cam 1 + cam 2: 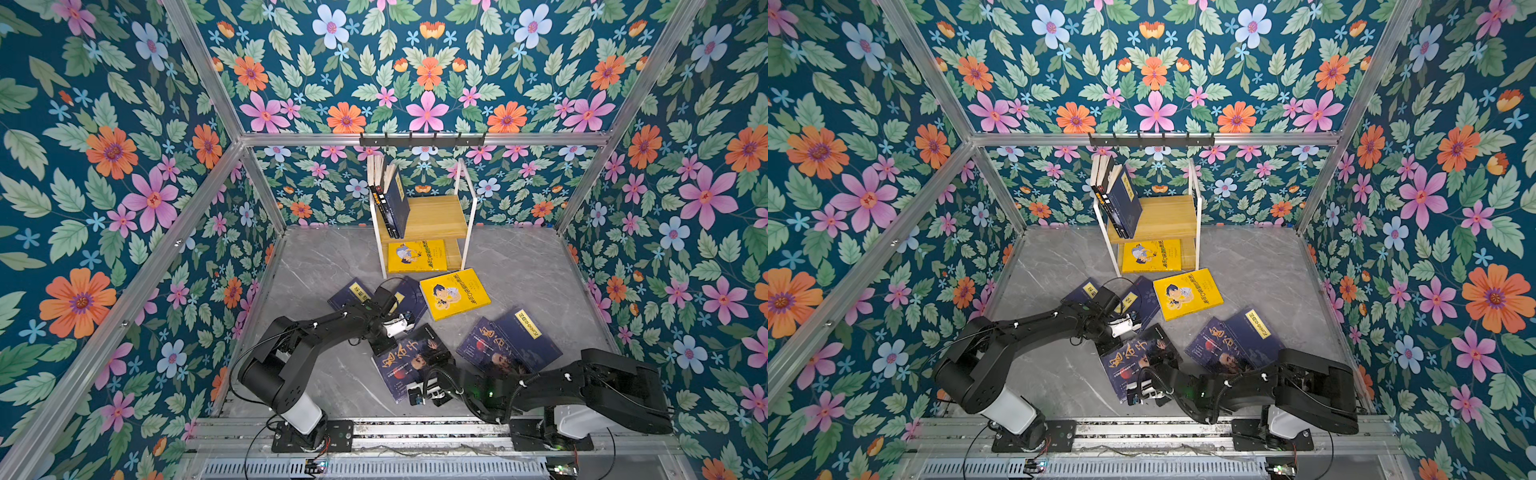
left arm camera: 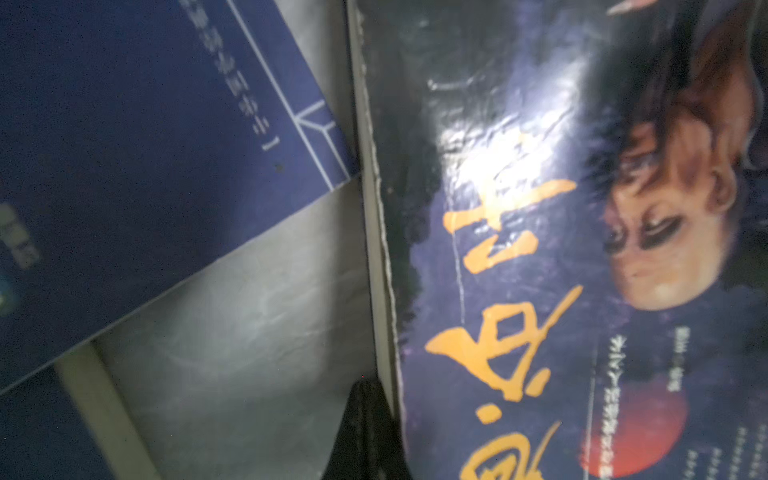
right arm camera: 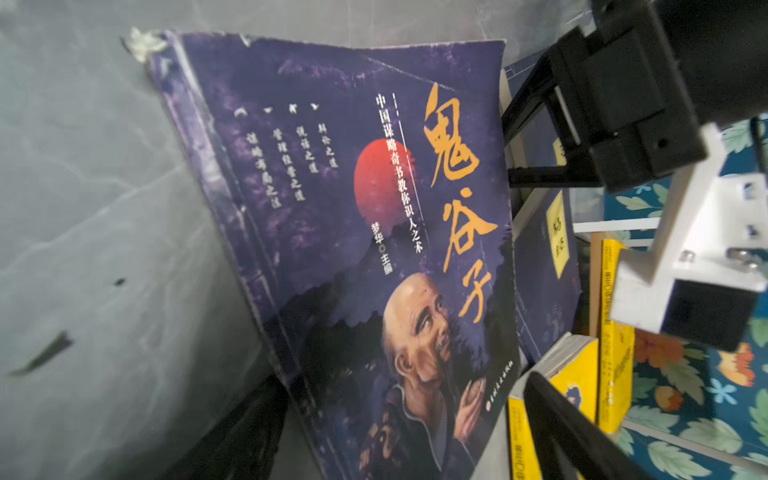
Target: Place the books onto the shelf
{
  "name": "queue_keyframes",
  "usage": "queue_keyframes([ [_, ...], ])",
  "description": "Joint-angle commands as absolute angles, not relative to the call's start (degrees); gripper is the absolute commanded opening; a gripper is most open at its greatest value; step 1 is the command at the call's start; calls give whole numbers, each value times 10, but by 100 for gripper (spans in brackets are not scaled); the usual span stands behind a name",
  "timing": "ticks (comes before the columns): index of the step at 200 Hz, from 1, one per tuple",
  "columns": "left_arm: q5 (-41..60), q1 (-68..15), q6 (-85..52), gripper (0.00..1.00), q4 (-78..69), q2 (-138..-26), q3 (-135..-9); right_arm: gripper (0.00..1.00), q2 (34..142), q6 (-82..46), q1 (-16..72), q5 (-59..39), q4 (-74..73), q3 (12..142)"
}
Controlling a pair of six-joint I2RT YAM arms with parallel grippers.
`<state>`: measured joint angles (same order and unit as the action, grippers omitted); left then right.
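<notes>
A dark purple book with a bearded man (image 1: 409, 365) (image 3: 374, 232) lies near the front of the floor, one long edge raised. My left gripper (image 1: 383, 345) (image 2: 365, 390) is shut, its tips against that book's page edge (image 2: 380, 291) with nothing between them. My right gripper (image 1: 436, 365) (image 3: 403, 380) is open and straddles the book's near end, one finger (image 3: 249, 428) on each side. Loose on the floor lie a yellow book (image 1: 455, 293), navy books (image 1: 353, 293) and a navy and purple pair (image 1: 528, 336). The shelf (image 1: 436, 212) holds upright books (image 1: 390, 199) above and a yellow book (image 1: 417, 256) below.
A black hook rail (image 1: 422, 140) hangs on the back wall above the shelf. Flowered walls and aluminium posts (image 1: 266, 195) close in the grey marble floor (image 1: 316, 257) on three sides. Both arm bases sit on the front rail (image 1: 415, 432).
</notes>
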<state>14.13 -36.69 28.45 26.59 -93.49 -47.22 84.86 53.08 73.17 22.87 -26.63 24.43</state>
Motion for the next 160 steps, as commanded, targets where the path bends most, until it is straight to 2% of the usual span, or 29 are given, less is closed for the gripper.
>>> queue_keyframes([
  [1, 139, -371, 285, 0, 314, -962, -451, 87, 851, 609, 729, 295, -343, 233],
  [51, 176, -373, 282, 0, 322, -944, -447, 86, 828, 637, 727, 296, -382, 237],
  [160, 166, -375, 280, 0, 320, -938, -448, 79, 778, 656, 706, 268, -419, 243],
])
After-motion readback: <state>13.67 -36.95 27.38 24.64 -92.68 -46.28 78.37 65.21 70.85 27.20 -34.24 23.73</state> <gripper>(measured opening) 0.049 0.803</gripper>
